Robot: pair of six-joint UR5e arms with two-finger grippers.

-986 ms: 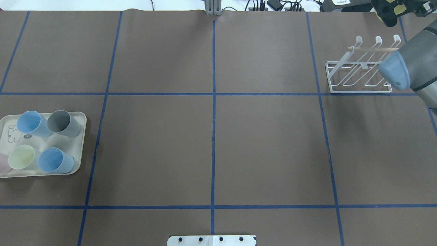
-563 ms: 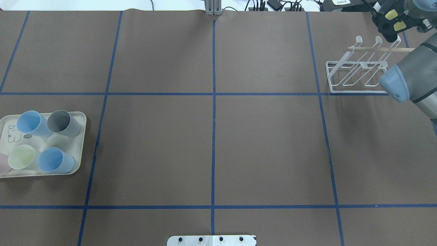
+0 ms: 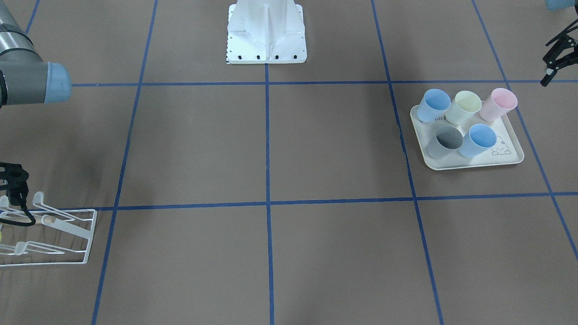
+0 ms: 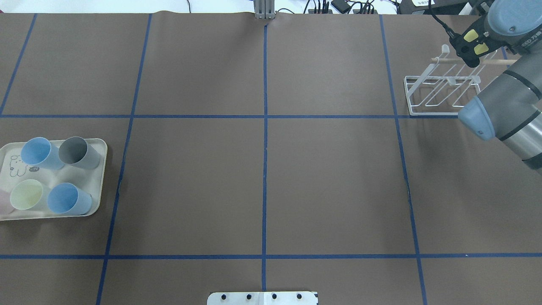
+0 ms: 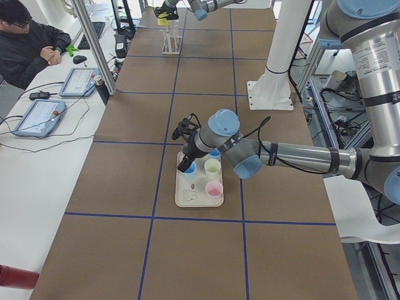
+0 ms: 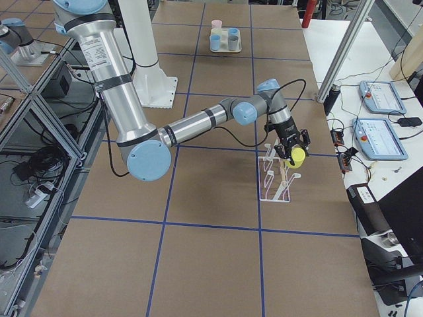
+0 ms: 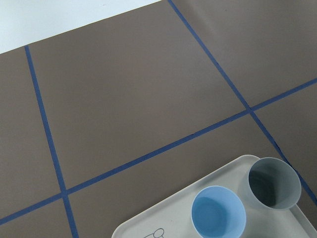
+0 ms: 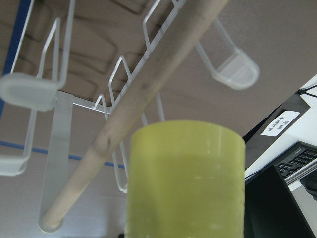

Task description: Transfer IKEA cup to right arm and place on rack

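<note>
Hovering at rack [image 4: 434, 95] | right pincer [image 6: 293, 153] clamped on yellow-green cup [image 8: 185, 178] | left pincer [image 3: 553, 63] apart, empty

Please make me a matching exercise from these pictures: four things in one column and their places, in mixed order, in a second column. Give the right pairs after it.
Things:
1. lime-green cup
2. grey cup
3. pink cup
4. rack

Places:
A. on the tray, in its row of three cups
B. on the table, on the robot's right side
C. in the right gripper
D. on the tray, in its row of two cups

Pairs: 1-C, 2-D, 3-A, 4-B.
</note>
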